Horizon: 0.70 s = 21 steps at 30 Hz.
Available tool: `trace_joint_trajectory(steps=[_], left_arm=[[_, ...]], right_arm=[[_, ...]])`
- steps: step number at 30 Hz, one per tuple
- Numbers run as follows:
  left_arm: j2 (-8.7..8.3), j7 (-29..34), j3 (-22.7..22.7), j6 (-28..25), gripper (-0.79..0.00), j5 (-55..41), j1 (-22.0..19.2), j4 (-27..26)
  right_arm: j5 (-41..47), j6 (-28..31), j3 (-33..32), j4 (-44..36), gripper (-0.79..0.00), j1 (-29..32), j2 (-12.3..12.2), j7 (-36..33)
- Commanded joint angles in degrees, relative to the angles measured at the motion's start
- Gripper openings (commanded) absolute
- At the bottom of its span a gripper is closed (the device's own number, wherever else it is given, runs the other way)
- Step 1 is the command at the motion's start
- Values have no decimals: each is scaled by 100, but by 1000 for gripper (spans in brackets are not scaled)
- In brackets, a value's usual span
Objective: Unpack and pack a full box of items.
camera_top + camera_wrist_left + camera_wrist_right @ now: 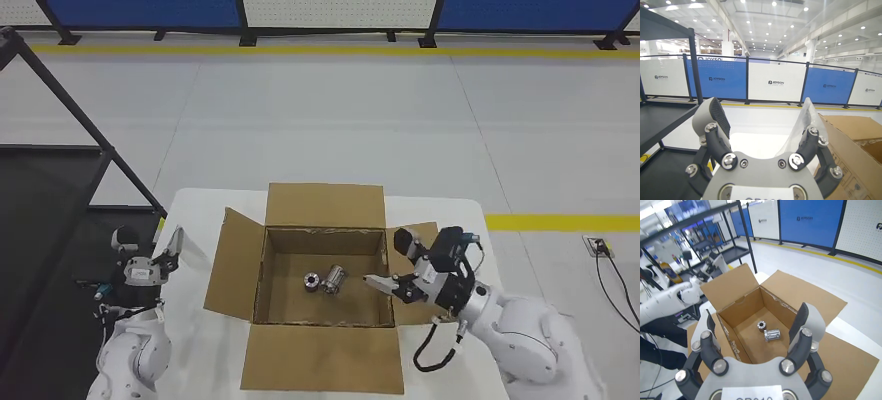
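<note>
An open cardboard box point(325, 205) stands mid-table with all its flaps folded out. On its floor lie a small dark ring-shaped metal part point(312, 282) and a ribbed silver metal cylinder point(334, 279), touching each other. In the right wrist view the ring part point(761, 326) and the cylinder point(772, 334) lie below my right gripper point(755, 321). This gripper point(383, 287) hangs open and empty over the box's right inner edge. My left gripper point(168, 246) is left of the box above the table, open point(762, 111), with clear plastic film over one finger point(807, 113).
A black shelf rack point(50, 200) stands beside the table's left edge, close to the left arm point(668, 298). The box's left flap point(848, 136) lies just beside the left gripper. White table point(195, 215) shows around the box. Blue and white fence panels point(772, 83) stand far behind.
</note>
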<state>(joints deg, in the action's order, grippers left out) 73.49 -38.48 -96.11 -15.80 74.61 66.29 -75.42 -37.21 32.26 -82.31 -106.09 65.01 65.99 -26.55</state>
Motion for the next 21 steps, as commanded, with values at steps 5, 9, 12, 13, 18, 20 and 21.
trace_joint_trajectory(steps=[5, 9, 12, 13, 18, 20, 21], left_arm=[[-64, -74, -42, -462, 0, 204, 179, -138], [-120, -36, -116, -648, 0, 430, 247, -122], [-149, -14, -153, -703, 0, 516, 266, -98], [-158, -11, -157, -711, 0, 562, 271, -101], [-188, 17, -113, -684, 0, 746, 278, -87], [-209, 48, -97, -700, 0, 912, 294, -98], [-217, 47, -87, -707, 0, 962, 306, -95]], right_arm=[[2189, 49, -827, 742, 0, 4, -124, -770], [2264, -405, -1063, 963, 0, -55, -188, -1317], [2264, -405, -1063, 963, 0, -55, -188, -1317], [2264, -405, -1063, 963, 0, -55, -188, -1317], [2427, -569, -1127, 1084, 0, 5, -185, -1043], [2417, -936, -1244, 1283, 0, 4, -191, -818], [2381, -1273, -1249, 1377, 0, -22, -195, -852]])
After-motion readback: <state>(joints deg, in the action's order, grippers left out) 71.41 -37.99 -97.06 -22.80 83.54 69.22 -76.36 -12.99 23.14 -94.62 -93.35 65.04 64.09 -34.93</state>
